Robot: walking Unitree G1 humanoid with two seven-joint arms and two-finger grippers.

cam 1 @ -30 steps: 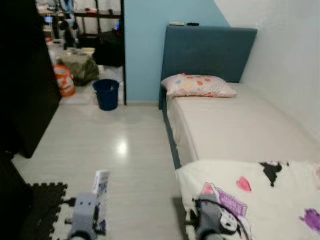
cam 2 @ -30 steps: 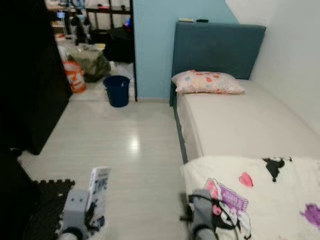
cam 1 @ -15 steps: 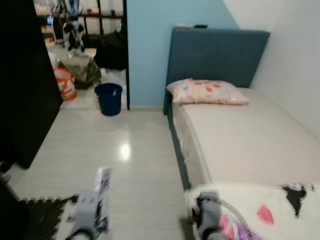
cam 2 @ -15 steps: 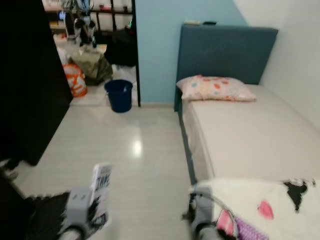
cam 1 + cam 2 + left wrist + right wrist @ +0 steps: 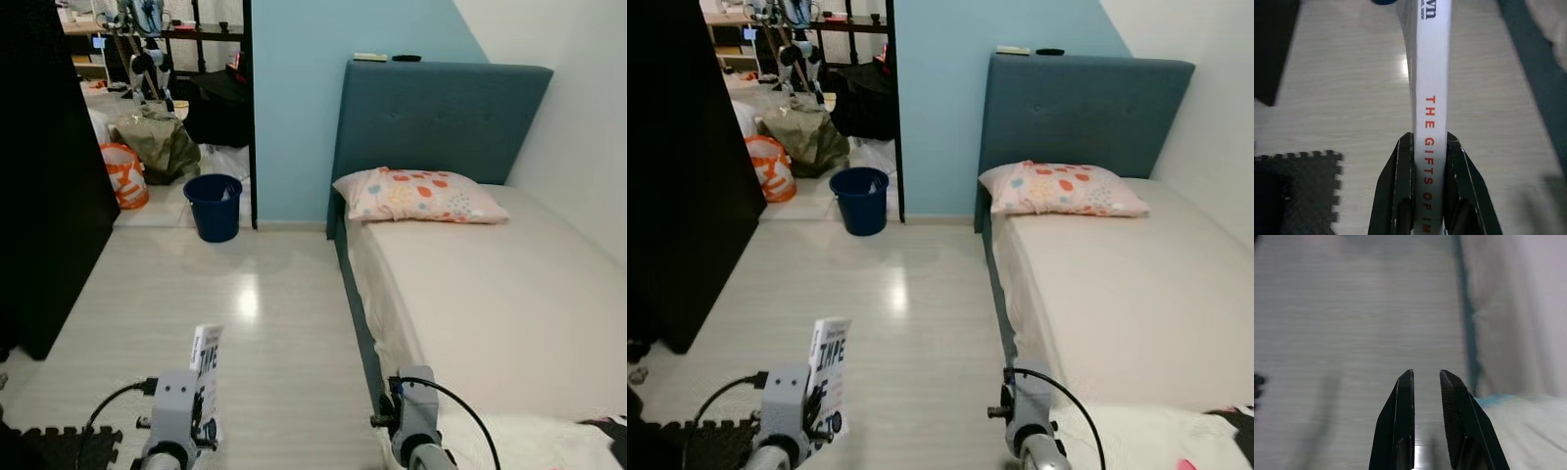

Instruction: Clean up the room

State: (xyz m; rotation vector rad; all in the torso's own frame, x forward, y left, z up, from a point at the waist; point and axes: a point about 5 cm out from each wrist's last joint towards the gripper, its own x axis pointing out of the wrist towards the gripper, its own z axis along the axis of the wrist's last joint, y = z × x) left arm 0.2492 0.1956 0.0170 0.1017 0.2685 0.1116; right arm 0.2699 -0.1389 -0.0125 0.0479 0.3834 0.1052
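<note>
left gripper (image 5: 1429,161): my two black fingers are clamped on the spine of a white book (image 5: 830,372), which stands upright above the pale floor; red letters run along the spine.
right gripper (image 5: 1426,396): my fingers point down at the floor beside the bed edge, with a narrow gap between them and nothing held.
book: one, in my left gripper, low on my left, above the floor near the foam mat.
around me: a bed (image 5: 490,294) runs along my right side, with a teal headboard (image 5: 441,117) against the blue wall (image 5: 294,98); a tall black cabinet (image 5: 49,176) stands on my left.
in the way: the floor ahead lies open up to a dark blue bucket (image 5: 215,206) standing by the doorway post; past it sit an orange-and-white bag (image 5: 122,176) and an olive bundle (image 5: 157,145).
counts: one pillow (image 5: 419,195), spotted, at the head of the bed; one bucket; two small things on top of the headboard, too small to tell what they are.
blanket: a white patterned blanket (image 5: 1146,436) lies at the near end of the mattress, just beside my right arm.
mat: a black foam mat (image 5: 1298,191) with toothed edges lies on the floor at my left.
surface: pale wood-look floor (image 5: 255,304) with a bright glare spot.
room: bedroom with white wall on the right, and a cluttered further room through the doorway.
</note>
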